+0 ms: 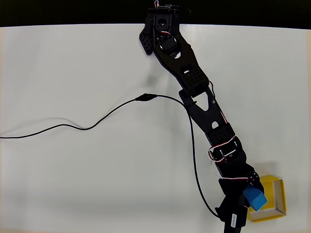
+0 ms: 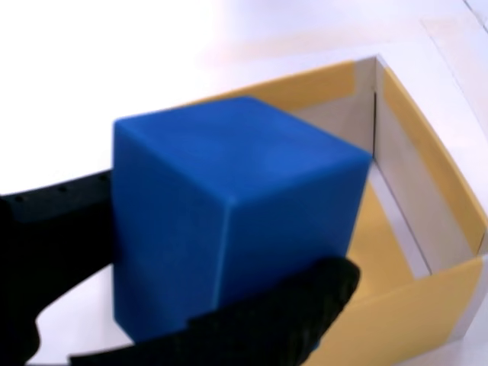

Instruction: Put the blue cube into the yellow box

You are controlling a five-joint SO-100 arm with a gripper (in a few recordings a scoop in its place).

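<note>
The blue cube [image 1: 255,197] hangs over the left edge of the yellow box [image 1: 278,199] at the table's lower right in the overhead view. My black gripper [image 1: 250,194] is shut on the cube. In the wrist view the blue cube [image 2: 229,229] is large in the foreground, pinched between a black finger [image 2: 259,320] below it and another black finger at its left. Behind and to its right lies the yellow box [image 2: 427,206], open-topped with pale inner walls. The cube covers the box's left part.
A black cable [image 1: 97,121] runs from the left edge across the white table [image 1: 73,170] to the arm [image 1: 194,82], then down toward the gripper. The box stands close to the table's right and front edges.
</note>
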